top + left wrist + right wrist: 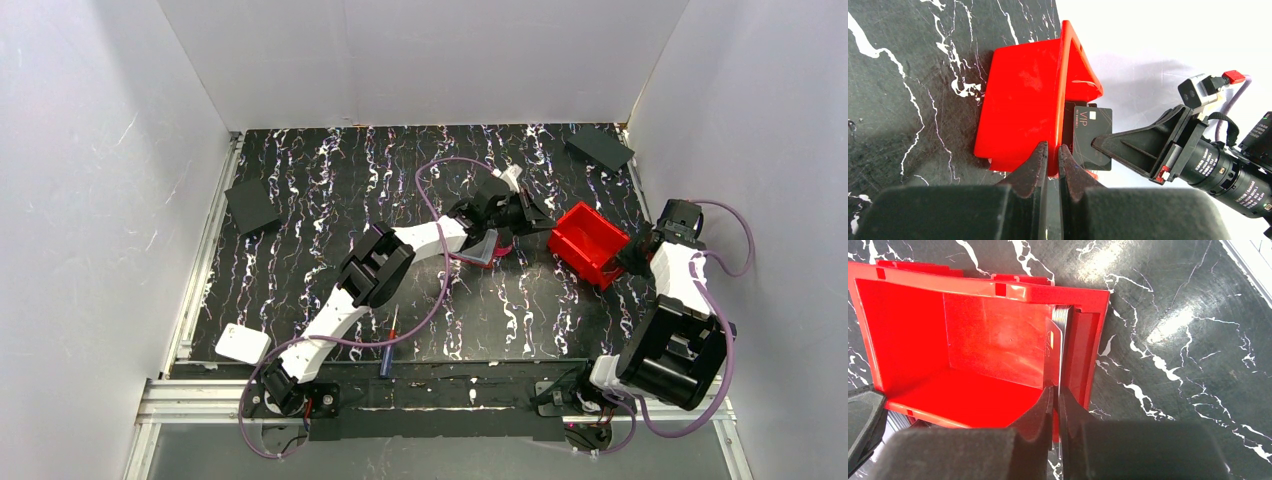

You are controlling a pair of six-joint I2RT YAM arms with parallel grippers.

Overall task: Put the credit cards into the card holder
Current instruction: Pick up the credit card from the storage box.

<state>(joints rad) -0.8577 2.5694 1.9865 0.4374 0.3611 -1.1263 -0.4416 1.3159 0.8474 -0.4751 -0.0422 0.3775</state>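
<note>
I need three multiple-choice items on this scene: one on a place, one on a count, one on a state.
1. Where is the screwdriver? A in a bin; B at the near edge beside the left arm; C at the far wall.
2. How many black squares are on the table? A one; B four; C two.
3. How are the right jaws? A shut on a card; B wide open; C shut on nothing.
Answers: 1 B, it lies by that arm; 2 C, one far left, one far right; 3 A, the right wrist view shows the card pinched.
</note>
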